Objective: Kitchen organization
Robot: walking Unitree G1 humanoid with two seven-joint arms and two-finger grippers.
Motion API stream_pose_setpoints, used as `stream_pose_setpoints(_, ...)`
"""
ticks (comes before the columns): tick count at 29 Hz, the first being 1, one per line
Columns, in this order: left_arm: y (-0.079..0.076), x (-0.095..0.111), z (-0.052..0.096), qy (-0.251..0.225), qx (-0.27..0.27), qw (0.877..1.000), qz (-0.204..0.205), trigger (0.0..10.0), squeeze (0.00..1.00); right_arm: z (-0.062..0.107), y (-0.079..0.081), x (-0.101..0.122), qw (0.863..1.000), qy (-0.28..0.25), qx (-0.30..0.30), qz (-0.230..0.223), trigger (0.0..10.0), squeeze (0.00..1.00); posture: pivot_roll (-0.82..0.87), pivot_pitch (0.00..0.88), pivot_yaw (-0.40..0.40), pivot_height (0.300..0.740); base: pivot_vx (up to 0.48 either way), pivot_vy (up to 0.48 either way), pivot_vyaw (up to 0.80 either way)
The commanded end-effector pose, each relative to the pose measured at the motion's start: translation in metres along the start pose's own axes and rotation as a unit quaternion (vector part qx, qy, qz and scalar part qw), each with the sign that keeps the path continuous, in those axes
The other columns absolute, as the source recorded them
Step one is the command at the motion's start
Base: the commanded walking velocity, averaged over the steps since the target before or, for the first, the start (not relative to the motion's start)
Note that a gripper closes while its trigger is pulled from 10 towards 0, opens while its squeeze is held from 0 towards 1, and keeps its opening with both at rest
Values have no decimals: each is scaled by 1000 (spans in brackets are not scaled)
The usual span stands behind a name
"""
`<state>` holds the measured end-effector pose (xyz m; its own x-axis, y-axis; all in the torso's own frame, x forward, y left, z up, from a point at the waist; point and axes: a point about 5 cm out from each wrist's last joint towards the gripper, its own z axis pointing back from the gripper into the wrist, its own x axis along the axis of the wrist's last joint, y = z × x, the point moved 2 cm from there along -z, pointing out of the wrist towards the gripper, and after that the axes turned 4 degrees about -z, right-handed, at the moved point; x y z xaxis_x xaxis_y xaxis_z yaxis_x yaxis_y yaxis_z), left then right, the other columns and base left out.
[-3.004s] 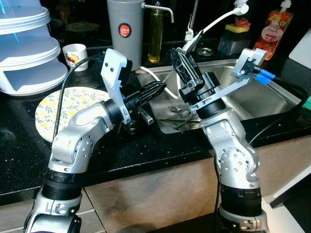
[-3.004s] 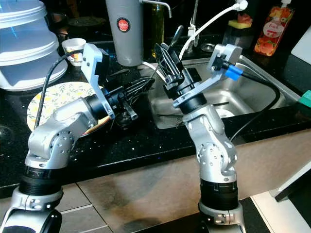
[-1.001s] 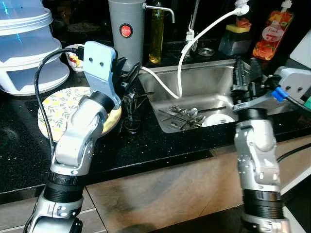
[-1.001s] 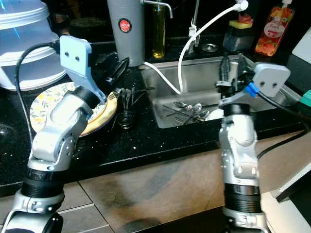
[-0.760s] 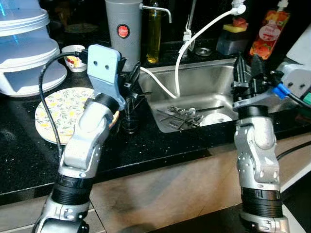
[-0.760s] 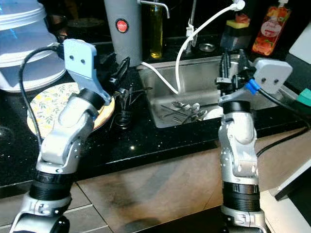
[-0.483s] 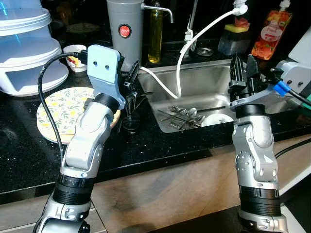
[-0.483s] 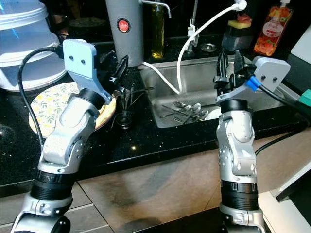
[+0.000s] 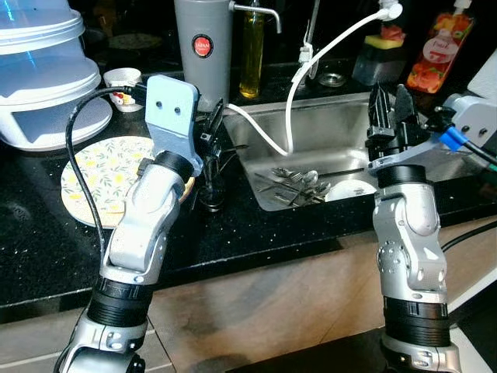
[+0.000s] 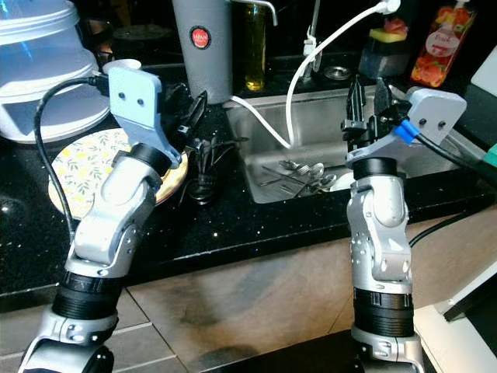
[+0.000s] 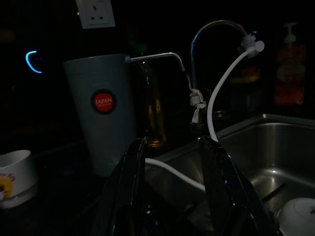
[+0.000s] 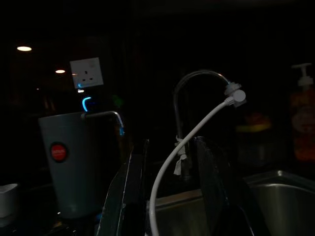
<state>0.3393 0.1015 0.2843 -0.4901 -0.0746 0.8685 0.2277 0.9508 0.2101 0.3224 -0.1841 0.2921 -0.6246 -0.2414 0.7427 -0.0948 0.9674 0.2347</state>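
Your left hand (image 9: pixel 213 116) was raised above the black speckled bench (image 9: pixel 256 229), its two black fingers spread with nothing between them. Just below it stood a small dark wire rack (image 9: pixel 211 175), close to the left rim of the sink (image 9: pixel 388 151). Your right hand (image 9: pixel 390 109) was held upright over the near right edge of the sink, fingers likewise parted and empty.

The loose cutlery (image 9: pixel 299 183) lay in a tangled heap on the floor of the stainless steel basin, between your two hands and lower than both, with a round white dish (image 9: pixel 351 189) just beside it. A white hose (image 9: pixel 326 58) curved from the tap down into the basin.

A flat round plate (image 9: pixel 101 175) with a yellow floral print lay on the bench behind your left arm, part hidden by it. Further back stood a tall grey cylinder (image 9: pixel 203 47) with a red round label (it read "JAPAN" in the left wrist view), a slim bottle of amber liquid (image 9: pixel 250 50) and a small white cup (image 9: pixel 122 81). The room behind was dark.
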Motion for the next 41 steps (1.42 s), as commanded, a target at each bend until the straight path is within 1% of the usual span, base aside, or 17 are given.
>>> stream_pose_setpoints(1,-4,-3,0,1,-3,1000,1,10000,0,1,-3,4,1000,-4,-4,2,10000,0,35,2,21,740,-428,0,0)
stream_pose_setpoints(15,-1,-11,1,17,1,1000,-7,10000,0,2,-2,3,1000,1,-4,0,10000,0,35,9,20,740,-407,0,0)
stream_pose_setpoints(20,-1,-16,2,30,5,999,-10,10000,0,2,-2,3,1000,2,-3,0,10000,0,31,12,19,740,0,0,0)
stream_pose_setpoints(23,-1,-25,3,55,3,998,-13,10000,0,2,-2,3,1000,4,-3,0,10000,0,31,12,19,740,0,0,0)
stream_pose_setpoints(24,0,-32,6,71,-7,997,-17,10000,0,2,-2,2,1000,5,-3,0,10000,0,31,12,19,740,0,0,0)
stream_pose_setpoints(28,0,-36,8,77,-13,997,-21,10000,0,3,-2,2,1000,6,-3,0,10000,0,31,12,19,740,0,0,0)
stream_pose_setpoints(31,5,-55,19,115,-20,993,-28,10000,0,5,-1,-2,1000,15,4,5,10000,0,35,20,20,740,0,0,0)
stream_pose_setpoints(32,5,-55,19,115,-20,993,-28,10000,0,5,-1,-2,1000,15,4,5,10000,0,35,20,20,740,0,0,0)
stream_pose_setpoints(34,7,-67,27,138,-25,990,-34,10000,0,10,1,-12,999,38,19,14,10000,0,35,20,20,740,0,0,0)
stream_pose_setpoints(36,6,-79,36,159,-33,986,-36,10000,0,20,-1,-31,996,76,32,25,10000,0,37,24,17,740,0,0,0)
stream_pose_setpoints(37,6,-79,36,159,-33,986,-36,10000,0,20,-1,-31,996,76,32,25,10000,0,37,24,17,740,0,0,0)
stream_pose_setpoints(38,5,-86,42,172,-43,983,-38,10000,0,28,-4,-42,994,102,37,31,10000,0,37,24,17,740,0,0,0)
stream_pose_setpoints(40,1,-101,60,198,-81,976,-43,10000,0,51,-12,-72,984,168,43,43,10000,0,38,27,14,740,0,0,0)
stream_pose_setpoints(41,1,-101,60,198,-81,976,-43,10000,0,51,-12,-72,984,168,43,43,10000,0,38,27,14,740,0,0,0)
